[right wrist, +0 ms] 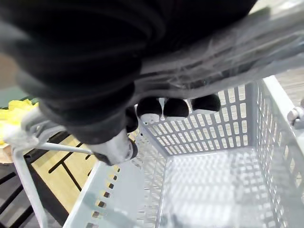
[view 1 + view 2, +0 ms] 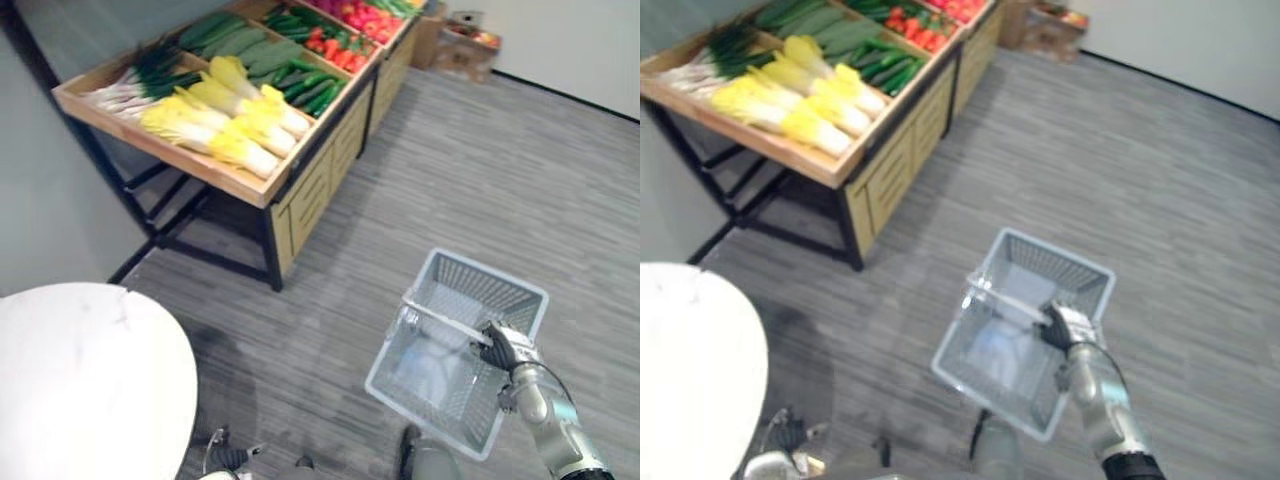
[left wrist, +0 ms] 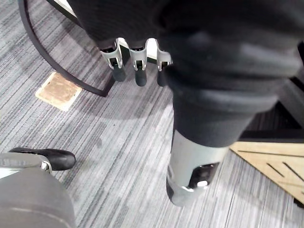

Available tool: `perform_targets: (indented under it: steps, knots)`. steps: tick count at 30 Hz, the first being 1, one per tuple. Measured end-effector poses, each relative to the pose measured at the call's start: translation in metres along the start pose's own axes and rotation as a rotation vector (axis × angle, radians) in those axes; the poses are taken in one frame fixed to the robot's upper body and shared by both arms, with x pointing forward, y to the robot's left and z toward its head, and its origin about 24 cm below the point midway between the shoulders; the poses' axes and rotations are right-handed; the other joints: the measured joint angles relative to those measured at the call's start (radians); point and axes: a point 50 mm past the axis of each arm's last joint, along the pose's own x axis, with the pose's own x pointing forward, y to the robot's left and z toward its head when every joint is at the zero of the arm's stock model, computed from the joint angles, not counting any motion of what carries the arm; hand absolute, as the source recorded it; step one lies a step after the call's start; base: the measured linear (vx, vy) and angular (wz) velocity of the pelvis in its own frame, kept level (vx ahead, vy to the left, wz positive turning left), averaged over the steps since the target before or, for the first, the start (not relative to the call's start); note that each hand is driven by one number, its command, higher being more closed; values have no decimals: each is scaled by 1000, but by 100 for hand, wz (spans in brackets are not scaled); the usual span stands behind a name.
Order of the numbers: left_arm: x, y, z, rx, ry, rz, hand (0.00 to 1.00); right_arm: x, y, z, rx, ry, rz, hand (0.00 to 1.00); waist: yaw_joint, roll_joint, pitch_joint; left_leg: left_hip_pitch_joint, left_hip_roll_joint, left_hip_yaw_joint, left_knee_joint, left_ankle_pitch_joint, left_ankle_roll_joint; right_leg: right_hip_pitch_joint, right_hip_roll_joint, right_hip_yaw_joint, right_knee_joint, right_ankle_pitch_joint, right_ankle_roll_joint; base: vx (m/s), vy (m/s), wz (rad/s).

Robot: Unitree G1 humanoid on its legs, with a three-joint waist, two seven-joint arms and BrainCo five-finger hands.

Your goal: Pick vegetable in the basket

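My right hand (image 2: 510,350) is shut on the handle (image 2: 445,320) of a pale grey plastic basket (image 2: 480,270), which hangs well above the floor at the lower right. In the right wrist view its fingertips (image 1: 175,107) curl under the handle, and the basket's perforated bottom (image 1: 213,185) holds nothing. The vegetables lie on a wooden display stand (image 2: 300,190) at the upper left: yellow-white cabbages (image 2: 230,120), leeks (image 2: 140,80), cucumbers (image 2: 305,85) and red peppers (image 2: 340,48). My left hand (image 3: 136,64) hangs low by my side, fingers relaxed and holding nothing.
A white round table (image 2: 80,380) fills the lower left corner. Grey striped floor stretches between the stand and the basket. Cardboard boxes (image 2: 465,45) stand by the far wall. A tan plate (image 3: 58,90) is set into the floor.
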Motion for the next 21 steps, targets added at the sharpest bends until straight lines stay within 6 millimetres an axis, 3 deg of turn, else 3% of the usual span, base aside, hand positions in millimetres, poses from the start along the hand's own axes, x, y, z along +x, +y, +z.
perform_targets:
  steps: [3, 4, 5, 6, 8, 12, 15, 17, 19, 21]
  knots:
    - [2, 10, 2, 16, -6, 23, 0, -9, 8, -4, 11, 22, 25, 100, 4, -38, -27, -24, 2, -92, 43, -67, -75, 45, -8, -4, -63, 32, 40, 217, -441, 98]
    - [2, 3, 2, -14, 0, 20, 0, -9, 4, -11, 9, 50, 10, 100, 7, 8, -35, -38, 57, -131, 64, -96, -103, 47, 34, -60, -37, 44, 44, 169, -454, 76]
    - [-1, -8, -1, -40, 11, 0, 0, -8, -1, -15, 0, 60, -8, 100, 16, 60, -53, -59, 118, -158, 51, -95, -115, 43, 85, -107, -38, 25, 15, 174, -428, 64]
    - [-2, -12, -3, -49, 17, -8, 0, -7, -4, -15, -7, 59, -12, 100, 18, 77, -56, -64, 139, -169, 40, -78, -128, 40, 102, -127, -33, 13, 2, 194, -373, 65]
    - [-4, -19, -5, -71, 28, -21, 0, -8, -4, -18, -13, 67, -8, 100, 8, 90, -58, -96, 168, -174, 24, 39, -155, 30, 103, -215, 32, -29, -45, 235, -437, 94]
    - [-4, -20, -6, -74, 30, -22, 0, -11, -3, -29, -5, 115, -12, 100, -1, 87, -57, -137, 183, -152, 47, 172, -136, 101, 102, -334, 21, -55, -79, 157, -294, 95]
    - [-7, -19, -12, -72, 45, -20, 0, -14, -5, -34, 4, 136, -36, 100, 1, 85, -54, -147, 186, -44, 66, 248, -120, 187, 109, -376, -58, -60, -87, 67, -256, 51]
    - [-7, -19, -12, -72, 45, -21, 0, -15, -7, -36, 18, 146, -46, 100, 1, 83, -48, -159, 192, -17, 57, 260, -116, 200, 112, -394, -89, -59, -86, -54, -116, 38]
    - [-7, -19, -11, -72, 45, -21, 0, -15, -9, -37, 23, 152, -59, 100, -1, 101, -47, -163, 196, -6, 2, 235, -132, 202, 121, -399, -123, -58, -79, -64, 9, 32]
    - [-7, -19, -13, -71, 48, -20, 0, -14, -11, -39, 22, 164, -65, 100, -1, 115, -29, -180, 153, -5, -68, 192, -150, 202, 117, -366, -130, -57, -79, -36, 120, 23]
